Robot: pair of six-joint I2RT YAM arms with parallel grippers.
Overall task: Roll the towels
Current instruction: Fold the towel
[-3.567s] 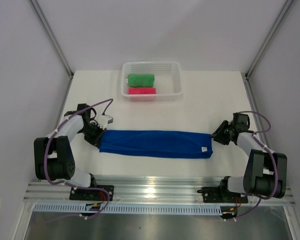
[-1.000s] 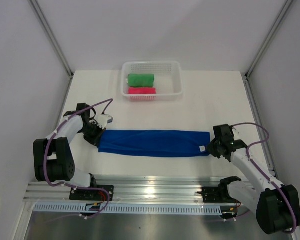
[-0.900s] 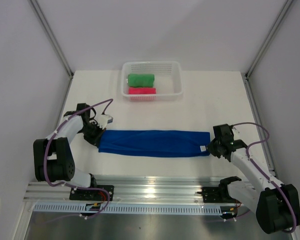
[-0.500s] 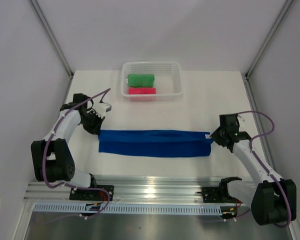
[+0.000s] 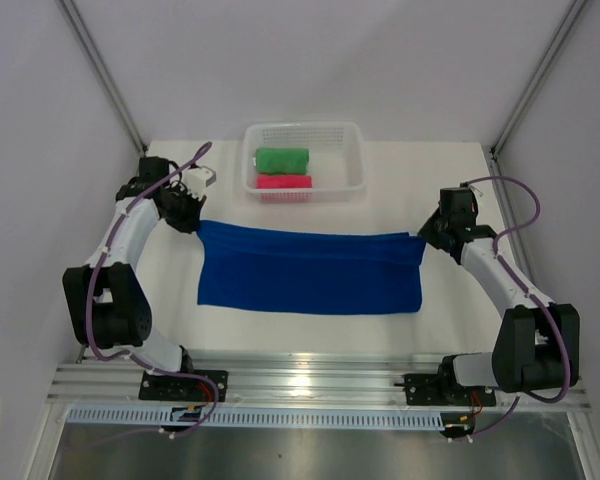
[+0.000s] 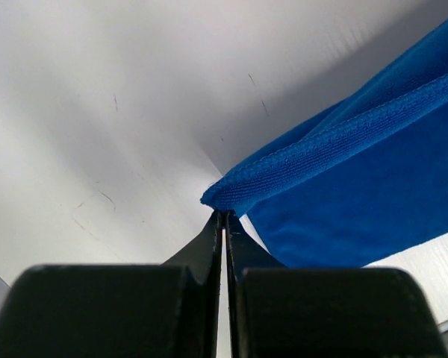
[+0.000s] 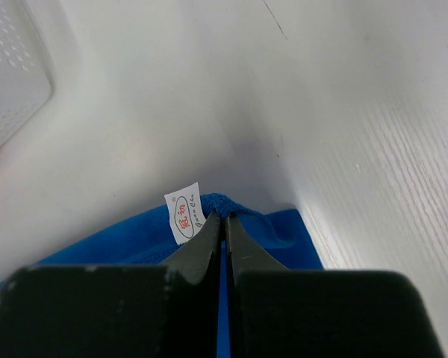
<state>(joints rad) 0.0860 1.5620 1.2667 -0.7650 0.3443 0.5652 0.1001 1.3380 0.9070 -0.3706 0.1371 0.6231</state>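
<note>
The blue towel (image 5: pixel 310 272) is spread wide across the middle of the table (image 5: pixel 420 190), a long rectangle running from 9 o'clock to 3 o'clock, its far edge drawn out straight between the two arms and its near edge lying on the tabletop. At the towel's 10 o'clock corner the left gripper (image 5: pixel 191 217) has its fingers pressed together on the hemmed corner of the cloth (the left wrist view shows the folded hem right at the fingertips). At the 2 o'clock corner the right gripper (image 5: pixel 423 238) likewise pinches the cloth, with its jaws closed just beside the small white tag (image 7: pixel 184 212). Farther out, at 12 o'clock from the towel, sits the white mesh basket (image 5: pixel 302 127). It holds the green towel (image 5: pixel 281 159), rolled up, and the pink towel (image 5: pixel 283 182) touching it on its 6 o'clock side.
</note>
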